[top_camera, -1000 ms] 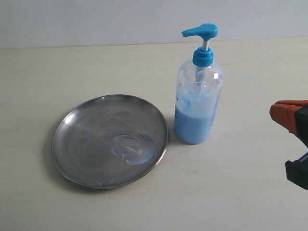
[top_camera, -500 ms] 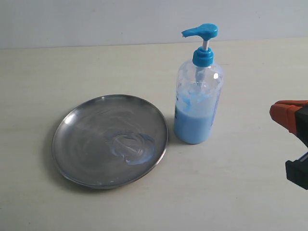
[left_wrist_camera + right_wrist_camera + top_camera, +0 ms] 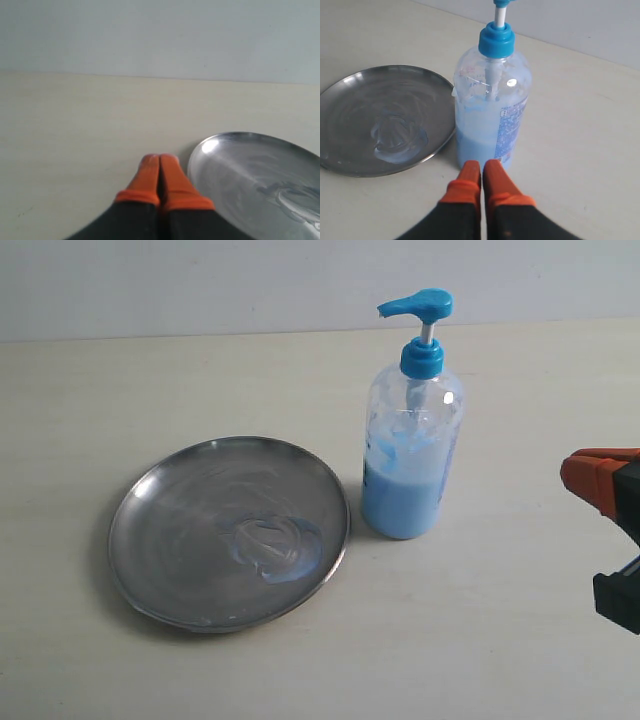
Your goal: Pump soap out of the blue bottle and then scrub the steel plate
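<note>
The blue bottle [image 3: 412, 430] stands upright right of the steel plate [image 3: 190, 540], its pump head [image 3: 418, 306] raised and light blue soap filling its lower part. A pale blue soap smear [image 3: 275, 545] lies on the plate's right half. My right gripper [image 3: 597, 480] shows at the right edge of the exterior view, well apart from the bottle. In the right wrist view that gripper [image 3: 482, 167] is shut and empty, pointing at the bottle [image 3: 490, 105]. The left gripper [image 3: 159, 161] is shut and empty beside the plate's rim [image 3: 200, 150]; the exterior view does not show it.
Pale wooden tabletop [image 3: 500, 630] runs all around the plate and bottle. A light wall [image 3: 200, 280] rises behind the table's far edge.
</note>
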{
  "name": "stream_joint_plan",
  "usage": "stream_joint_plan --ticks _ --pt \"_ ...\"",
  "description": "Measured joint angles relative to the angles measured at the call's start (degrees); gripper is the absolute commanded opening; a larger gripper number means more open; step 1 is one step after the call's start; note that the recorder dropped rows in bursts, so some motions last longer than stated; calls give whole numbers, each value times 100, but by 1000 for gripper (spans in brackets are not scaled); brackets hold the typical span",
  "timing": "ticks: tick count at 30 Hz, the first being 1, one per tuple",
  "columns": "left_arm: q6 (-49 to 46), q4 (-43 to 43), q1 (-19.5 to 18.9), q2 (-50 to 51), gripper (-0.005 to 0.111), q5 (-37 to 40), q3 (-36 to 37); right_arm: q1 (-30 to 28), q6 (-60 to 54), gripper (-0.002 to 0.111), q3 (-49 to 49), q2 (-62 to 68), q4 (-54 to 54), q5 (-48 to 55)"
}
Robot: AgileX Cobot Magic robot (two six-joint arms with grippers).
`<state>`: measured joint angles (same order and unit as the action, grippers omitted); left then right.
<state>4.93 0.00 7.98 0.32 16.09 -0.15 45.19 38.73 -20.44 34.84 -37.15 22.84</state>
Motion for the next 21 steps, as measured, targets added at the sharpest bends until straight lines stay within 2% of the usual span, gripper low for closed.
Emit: stream_joint_plan --ticks 5,21 --pt "0 0 0 0 0 334 0 0 0 7 0 0 0 0" --pt "0 0 0 0 0 369 0 0 0 7 0 0 0 0"
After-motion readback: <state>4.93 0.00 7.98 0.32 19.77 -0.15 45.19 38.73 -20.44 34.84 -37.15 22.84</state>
